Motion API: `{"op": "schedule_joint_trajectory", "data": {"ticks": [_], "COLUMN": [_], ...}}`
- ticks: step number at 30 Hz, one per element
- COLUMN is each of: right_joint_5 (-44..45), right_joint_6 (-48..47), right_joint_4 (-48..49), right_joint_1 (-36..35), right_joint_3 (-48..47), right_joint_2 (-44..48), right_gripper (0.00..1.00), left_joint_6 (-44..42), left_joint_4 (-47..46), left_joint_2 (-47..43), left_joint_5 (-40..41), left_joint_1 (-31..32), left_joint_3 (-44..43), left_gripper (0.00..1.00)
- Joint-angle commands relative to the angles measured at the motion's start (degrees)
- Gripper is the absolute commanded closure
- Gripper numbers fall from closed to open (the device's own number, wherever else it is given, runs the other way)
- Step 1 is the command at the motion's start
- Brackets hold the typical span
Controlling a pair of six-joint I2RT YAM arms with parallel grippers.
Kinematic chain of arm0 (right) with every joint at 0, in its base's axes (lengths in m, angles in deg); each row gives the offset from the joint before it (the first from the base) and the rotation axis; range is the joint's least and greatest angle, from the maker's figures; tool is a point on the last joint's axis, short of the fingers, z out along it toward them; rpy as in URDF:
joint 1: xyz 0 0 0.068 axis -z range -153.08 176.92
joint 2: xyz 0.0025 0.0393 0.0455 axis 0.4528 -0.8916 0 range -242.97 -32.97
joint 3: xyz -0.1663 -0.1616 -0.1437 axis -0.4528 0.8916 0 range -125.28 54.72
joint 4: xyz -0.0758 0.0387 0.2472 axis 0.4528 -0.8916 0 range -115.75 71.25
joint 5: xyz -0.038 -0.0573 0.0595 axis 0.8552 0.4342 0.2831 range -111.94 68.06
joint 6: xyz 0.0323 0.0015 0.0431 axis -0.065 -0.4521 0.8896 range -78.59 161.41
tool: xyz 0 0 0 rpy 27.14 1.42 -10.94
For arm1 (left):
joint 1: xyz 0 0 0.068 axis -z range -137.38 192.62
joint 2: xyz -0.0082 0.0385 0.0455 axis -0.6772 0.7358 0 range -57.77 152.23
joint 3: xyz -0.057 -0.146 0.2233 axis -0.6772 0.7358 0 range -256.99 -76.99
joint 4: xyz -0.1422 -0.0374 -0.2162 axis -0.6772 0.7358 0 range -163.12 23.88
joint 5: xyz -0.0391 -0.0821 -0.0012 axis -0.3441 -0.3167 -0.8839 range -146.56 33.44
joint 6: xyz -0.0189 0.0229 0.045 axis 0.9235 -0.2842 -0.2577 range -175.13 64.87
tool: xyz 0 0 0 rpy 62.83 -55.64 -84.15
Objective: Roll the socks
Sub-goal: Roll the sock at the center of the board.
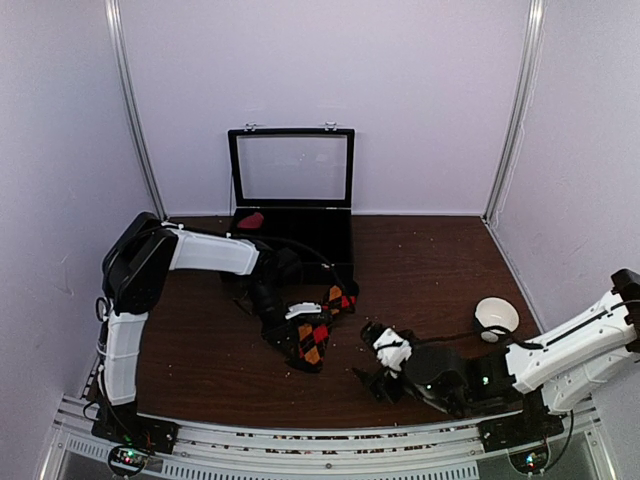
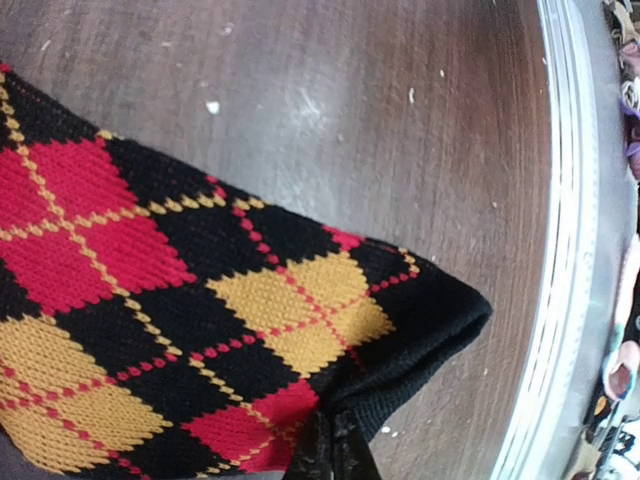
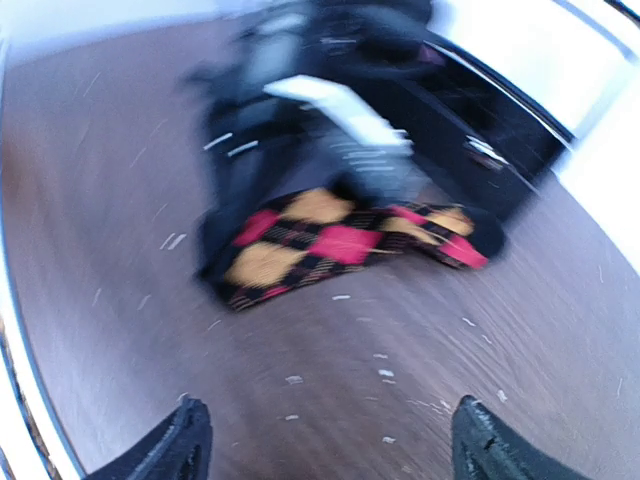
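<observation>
I list from the overhead view:
- One dark brown wooden table (image 1: 430,260), its top scattered with pale specks.
- Plain lilac-white walls (image 1: 420,90) on the left, far and right sides.
- Two aluminium posts, far left (image 1: 130,110) and far right (image 1: 514,110).
- One slotted aluminium rail (image 1: 330,445) along the near edge.
- One black case (image 1: 310,232) at the far edge, lid upright.
- Light is even, with soft glare on the wood.

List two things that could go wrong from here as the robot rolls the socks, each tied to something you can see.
1. The left gripper pinches only the edge of the argyle sock; the fabric may slip free during rolling.
2. The right gripper is open and off the sock, facing the left arm above it; closing in could bump that arm.
</observation>
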Motion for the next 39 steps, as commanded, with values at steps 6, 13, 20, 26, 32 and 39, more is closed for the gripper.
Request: {"op": "schedule_joint_trajectory", "data": {"ticks": [6,13,20,26,32,39], "right_joint_5": [-11.73,-19.76,-25.12,-28.41,-28.17,-26.18], "right_joint_6": [-29.87,-32.27,-32.61,-31.46,-29.57,-27.62], "right_joint_4": [13.90,12.46,10.03,9.23,8.77,10.63], "right_joint_1": [-2.75,3.19,6.68,8.19,9.27,10.44], "right_joint_3": [-9.14,-15.96,-18.10,-18.02,-19.55,-20.79], "right_joint_2": [-16.99,-25.23,-28.41,-30.38,-32.56,-34.81], "right_gripper": [0.31,0.43,0.55,0.64,0.68,0.76], "left_joint_6": [2.99,2.59,2.13,1.90,1.52,0.76], "left_joint_4": [2.55,3.19,3.21,3.08,2.81,2.86], "left_joint_2": [3.24,3.78,3.70,3.54,2.94,2.66], "left_joint_5": [-3.85,-3.43,-2.36,-2.12,-2.21,-2.22], "left_joint_1": [-0.46,-0.57,-0.74,-1.60,-1.76,-1.79], "left_joint_3": [-3.99,-4.72,-4.62,-3.97,-3.49,-2.83], "left_gripper": [1.00,1.00,1.00,1.00,1.00,1.00]}}
